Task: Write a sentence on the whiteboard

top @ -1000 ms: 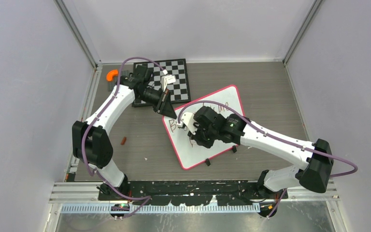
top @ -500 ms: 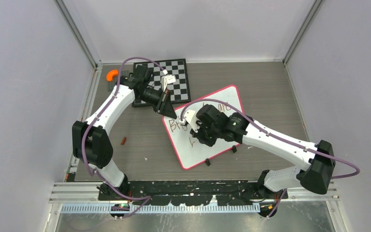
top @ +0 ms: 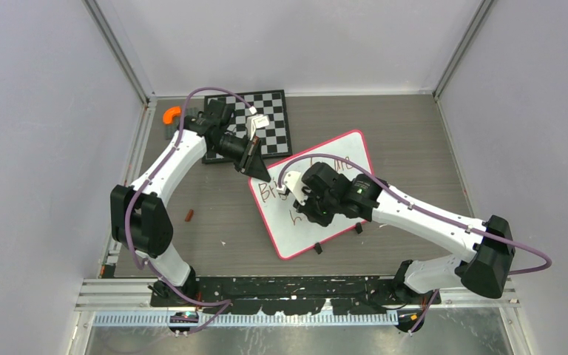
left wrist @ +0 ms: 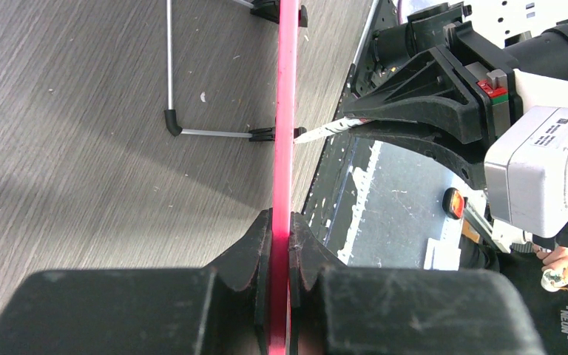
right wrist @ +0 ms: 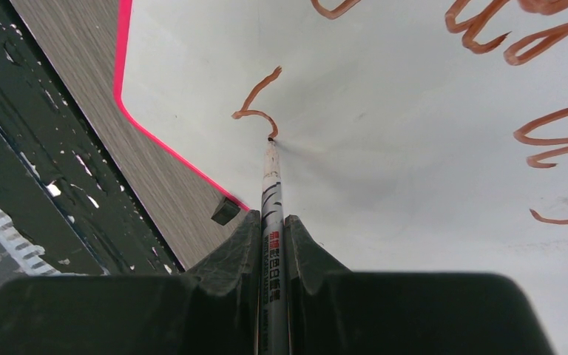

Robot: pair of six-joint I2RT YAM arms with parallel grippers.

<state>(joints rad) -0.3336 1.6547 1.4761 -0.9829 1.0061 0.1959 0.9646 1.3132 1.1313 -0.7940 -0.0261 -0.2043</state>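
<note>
The left hand (left wrist: 281, 222) is closed on the pink rim of the whiteboard (top: 290, 235), mid-counter (top: 414, 133); the right hand (right wrist: 272, 218) grips a marker (right wrist: 271, 177), tip touching the board below the sentence (top: 266, 192)

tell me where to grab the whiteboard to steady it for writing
Pinch the pink rim at the left corner, coming in from off the whiteboard, as the left gripper does. It is thin and flat, so only its edge fits between jaws, and the marker works the face.
</note>
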